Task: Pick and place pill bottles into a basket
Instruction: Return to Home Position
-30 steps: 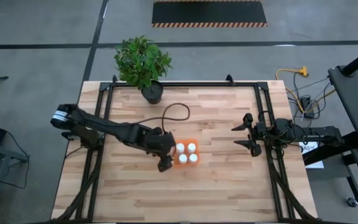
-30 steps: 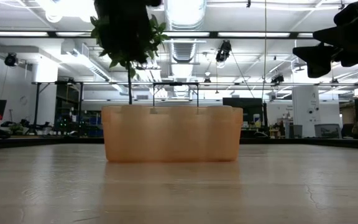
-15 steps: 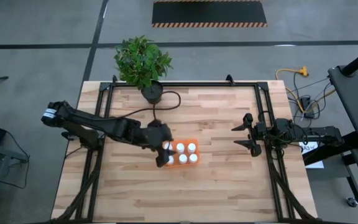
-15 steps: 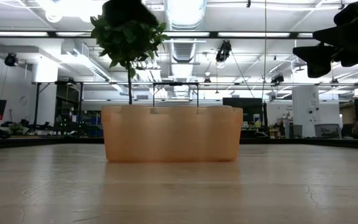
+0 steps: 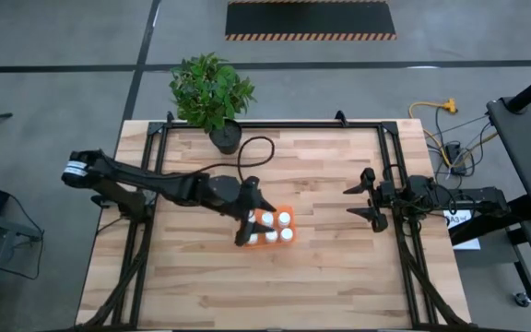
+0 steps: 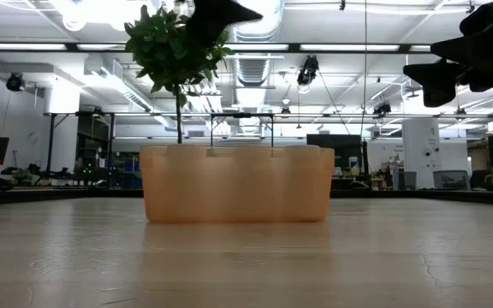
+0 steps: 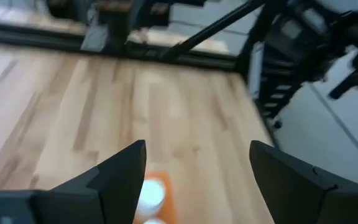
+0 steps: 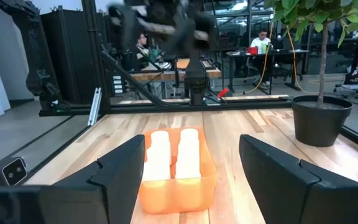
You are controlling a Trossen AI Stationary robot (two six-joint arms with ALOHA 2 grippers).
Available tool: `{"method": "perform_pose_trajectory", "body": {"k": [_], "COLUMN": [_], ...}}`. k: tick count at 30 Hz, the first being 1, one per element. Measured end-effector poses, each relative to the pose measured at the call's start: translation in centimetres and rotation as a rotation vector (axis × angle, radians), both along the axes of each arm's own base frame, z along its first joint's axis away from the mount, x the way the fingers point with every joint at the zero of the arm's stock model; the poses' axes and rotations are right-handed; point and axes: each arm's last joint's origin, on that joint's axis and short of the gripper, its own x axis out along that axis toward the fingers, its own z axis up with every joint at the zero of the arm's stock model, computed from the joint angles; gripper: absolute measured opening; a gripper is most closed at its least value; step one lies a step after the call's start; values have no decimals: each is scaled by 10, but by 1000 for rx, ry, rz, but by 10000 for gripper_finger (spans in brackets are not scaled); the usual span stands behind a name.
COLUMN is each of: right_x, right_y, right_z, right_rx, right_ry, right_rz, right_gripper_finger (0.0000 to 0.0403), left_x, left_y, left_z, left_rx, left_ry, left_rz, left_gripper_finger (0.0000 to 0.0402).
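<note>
- Mid-counter (image 5: 321, 267), between the two arms: the orange basket (image 6: 236, 184), well apart from the potted plant (image 5: 212, 92) at the far edge.
- Standing inside it, caps up: the white pill bottles (image 5: 285, 219), none seen outside the basket.
- Above the basket's left end: left hand (image 5: 254, 221), fingers spread wide, gripping nothing.
- Hides part of the load from overhead, so no full count of bottles possible.
- Reads as a hand done with its load: raised well above the rim in the low view, touching neither wall nor caps.
- At the counter's right side, well apart from the basket: right hand (image 5: 350, 203), fingers likewise parted and empty, pointed toward the basket, waiting.
- Loading judged complete; only parking the arms left to do.
- Basket: shallow rectangular tray, translucent orange walls, rounded corners, flat on the wood.
- Bottles: small plain white cylinders with round white caps, packed snugly two across in the right wrist view, filling the tray nearly wall to wall.
</note>
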Motion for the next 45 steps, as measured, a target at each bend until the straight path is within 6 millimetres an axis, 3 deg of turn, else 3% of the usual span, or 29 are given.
{"method": "perform_pose_trajectory", "body": {"k": [4, 8, 15, 18, 22, 26, 32, 38, 45], "right_x": [0, 0, 0, 1, 1, 1, 1, 1, 1], "right_y": [0, 0, 0, 0, 0, 0, 0, 0, 0], "right_z": [0, 0, 0, 0, -1, -1, -1, -1, -1], "right_rx": [0, 0, 0, 0, 0, 0, 0, 0, 0], "right_ry": [0, 0, 1, 8, 10, 13, 13, 13, 12], "right_rz": [0, 0, 0, -1, 0, 0, 0, 0, 0], "right_gripper_finger": [252, 256, 250, 249, 252, 256, 251, 249, 255], "left_x": [-6, -31, -104, -138, -168, -184, -195, -215, -254], "left_y": [17, 28, 45, 49, 49, 50, 50, 51, 52], "left_z": [-17, -12, -8, -15, -29, -43, -47, -37, -21], "left_rx": [-4, -21, 6, 29, 20, 11, -13, -31, -19], "left_ry": [3, -37, -235, -310, -375, -434, -566, -720, -978], "left_rz": [49, 78, 195, 248, 251, 258, 257, 257, 269], "left_gripper_finger": [268, 268, 268, 268, 268, 267, 267, 267, 267]}}
